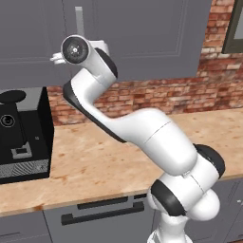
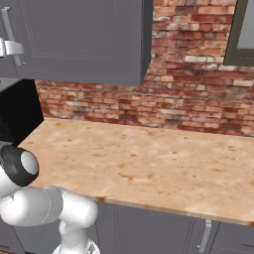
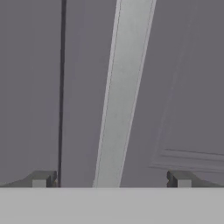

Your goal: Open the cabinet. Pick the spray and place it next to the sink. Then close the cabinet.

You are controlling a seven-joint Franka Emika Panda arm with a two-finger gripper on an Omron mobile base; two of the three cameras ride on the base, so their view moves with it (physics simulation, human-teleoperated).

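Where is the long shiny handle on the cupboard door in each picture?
Left base view: the handle sits top left, partly behind the arm's wrist.
Right base view: handle at the far top left edge.
Hand view: handle runs up the middle, between the open tool's tips.
Shared landmark: the dark-grey cabinet door it is fixed to.

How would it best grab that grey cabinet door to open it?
By the long silver bar handle, straight from the front: it stands off the closed cabinet door, upright and slim, already centred between the open gripper, one of the fingers on each side.
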